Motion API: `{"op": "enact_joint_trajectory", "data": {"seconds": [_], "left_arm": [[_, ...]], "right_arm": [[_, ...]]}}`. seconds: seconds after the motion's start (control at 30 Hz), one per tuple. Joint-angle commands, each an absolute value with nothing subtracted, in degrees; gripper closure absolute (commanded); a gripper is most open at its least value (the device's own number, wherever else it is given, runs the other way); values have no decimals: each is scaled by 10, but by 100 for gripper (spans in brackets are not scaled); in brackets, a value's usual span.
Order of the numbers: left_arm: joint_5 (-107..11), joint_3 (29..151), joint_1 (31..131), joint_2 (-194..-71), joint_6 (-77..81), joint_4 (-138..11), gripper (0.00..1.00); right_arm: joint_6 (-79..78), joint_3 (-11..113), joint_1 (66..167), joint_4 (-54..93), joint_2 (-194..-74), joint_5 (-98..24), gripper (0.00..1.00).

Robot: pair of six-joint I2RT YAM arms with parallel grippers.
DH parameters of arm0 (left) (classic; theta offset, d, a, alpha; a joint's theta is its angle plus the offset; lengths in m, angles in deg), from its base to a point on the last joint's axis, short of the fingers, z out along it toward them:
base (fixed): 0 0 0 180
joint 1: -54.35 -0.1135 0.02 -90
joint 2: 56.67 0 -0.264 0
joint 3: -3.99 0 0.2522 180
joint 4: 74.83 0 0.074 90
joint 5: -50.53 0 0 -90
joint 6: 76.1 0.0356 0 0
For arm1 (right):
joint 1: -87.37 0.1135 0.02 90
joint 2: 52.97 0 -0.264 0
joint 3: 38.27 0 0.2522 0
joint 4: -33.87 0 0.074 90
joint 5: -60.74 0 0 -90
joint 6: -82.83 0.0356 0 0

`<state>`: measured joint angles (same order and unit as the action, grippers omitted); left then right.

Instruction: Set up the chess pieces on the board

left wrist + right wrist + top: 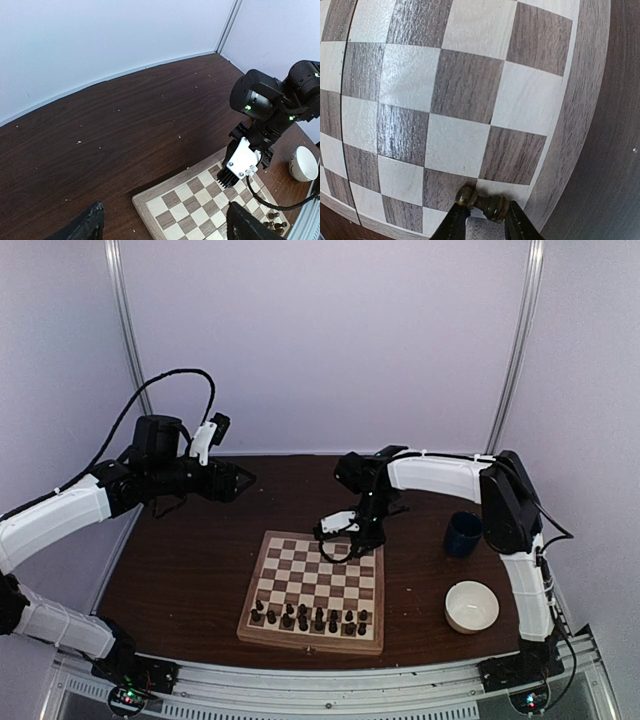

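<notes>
The board [312, 639] lies on the dark table, with a row of dark chess pieces [310, 618] along its near side. My right gripper [345, 538] hangs over the board's far right corner. In the right wrist view its fingers [455, 222] are shut on a small brown chess piece [482, 202], which lies sideways between the tips just above the corner squares of the board [460, 100]. My left gripper [245, 480] floats open and empty over the table at the back left. In its own view the left gripper [162, 222] looks down on the board's corner [190, 200].
A dark blue cup [463, 534] and a white bowl [471, 606] stand on the table right of the board. The bowl [302, 162] also shows in the left wrist view, beside the right arm's wrist [270, 105]. Pale walls close the back.
</notes>
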<state>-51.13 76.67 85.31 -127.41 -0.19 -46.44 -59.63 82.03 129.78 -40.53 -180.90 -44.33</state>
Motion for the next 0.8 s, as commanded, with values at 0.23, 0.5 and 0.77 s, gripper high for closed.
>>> {"op": "enact_joint_trajectory", "data": {"seconds": [0.23, 0.5, 0.77], "left_arm": [[-523, 781, 853, -1280, -7, -481, 16], [-524, 780, 853, -1280, -7, -481, 16], [-529, 780, 853, -1282, -10, -482, 16]], "right_arm": [[-588, 759, 1318, -435, -1796, -451, 71], [-540, 749, 1318, -435, -1787, -443, 81], [-476, 703, 1318, -403, -1762, -473, 85]]}}
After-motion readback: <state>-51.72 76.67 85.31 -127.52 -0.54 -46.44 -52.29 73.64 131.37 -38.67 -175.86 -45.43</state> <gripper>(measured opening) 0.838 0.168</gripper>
